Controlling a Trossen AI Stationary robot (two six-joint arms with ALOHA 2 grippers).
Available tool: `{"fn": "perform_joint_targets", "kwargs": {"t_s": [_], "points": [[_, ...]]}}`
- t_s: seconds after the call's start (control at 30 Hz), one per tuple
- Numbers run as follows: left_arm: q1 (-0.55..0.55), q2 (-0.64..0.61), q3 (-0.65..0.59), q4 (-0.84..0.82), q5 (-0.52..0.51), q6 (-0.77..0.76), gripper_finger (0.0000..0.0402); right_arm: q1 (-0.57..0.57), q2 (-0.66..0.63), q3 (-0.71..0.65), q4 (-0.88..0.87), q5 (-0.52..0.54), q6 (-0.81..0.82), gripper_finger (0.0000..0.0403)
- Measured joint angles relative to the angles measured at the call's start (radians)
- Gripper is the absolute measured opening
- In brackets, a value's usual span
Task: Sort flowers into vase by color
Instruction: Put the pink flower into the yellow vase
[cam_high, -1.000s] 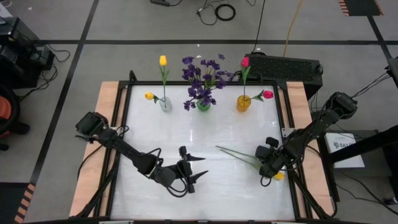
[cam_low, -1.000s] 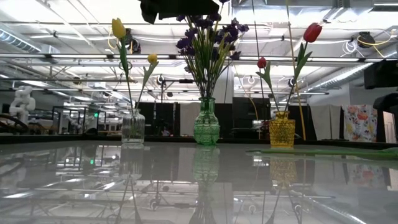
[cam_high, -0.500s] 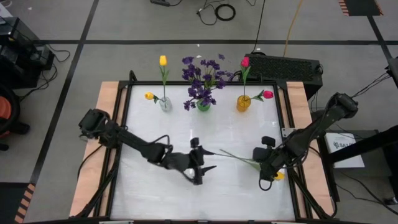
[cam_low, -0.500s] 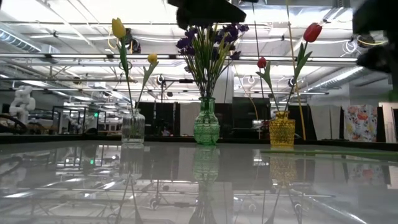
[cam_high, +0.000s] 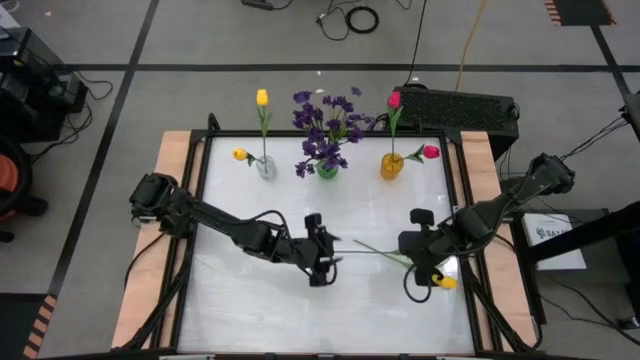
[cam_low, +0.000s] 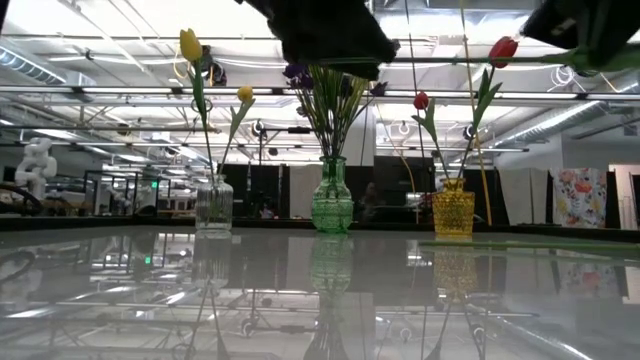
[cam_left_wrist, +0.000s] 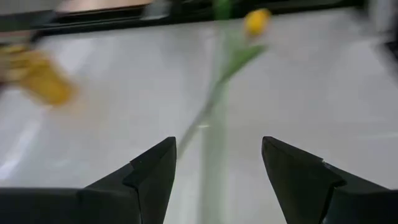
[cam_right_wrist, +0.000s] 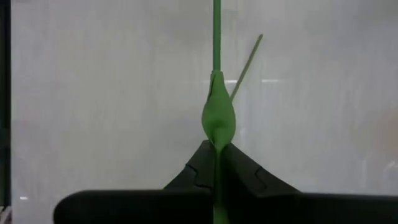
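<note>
White tabletop (cam_high: 250, 190) carried 3 vases along its far edge. I had my right gripper (cam_high: 412, 257) clenched on the yellow tulip (cam_high: 447, 283), stem (cam_right_wrist: 216, 62) reaching toward my spread left gripper (cam_high: 327, 262); I judged centring that stem between the fingers wise before closing.

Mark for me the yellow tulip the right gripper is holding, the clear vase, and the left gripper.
yellow tulip (cam_high: 447, 283), high view, on the yellow bud.
clear vase (cam_high: 266, 167), high view, on the glass body.
left gripper (cam_left_wrist: 217, 165), left wrist view, midway between its open fingertips.
right gripper (cam_right_wrist: 217, 148), right wrist view, where the fingertips pinch the stem.
</note>
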Motion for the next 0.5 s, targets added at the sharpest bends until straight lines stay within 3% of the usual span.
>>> {"fn": "perform_joint_targets", "kwargs": {"t_s": [0.1, 0.5], "points": [[-0.001, 0.000, 0.000, -0.001, -0.087, 0.038, 0.0242, -0.014, 0.040, 0.036, -0.010, -0.001, -0.054, 0.0004], [-0.005, 0.000, 0.000, -0.051, -0.014, 0.034, 0.0242, -0.055, 0.124, 0.114, -0.010, 0.002, -0.141, 0.0004]]}}
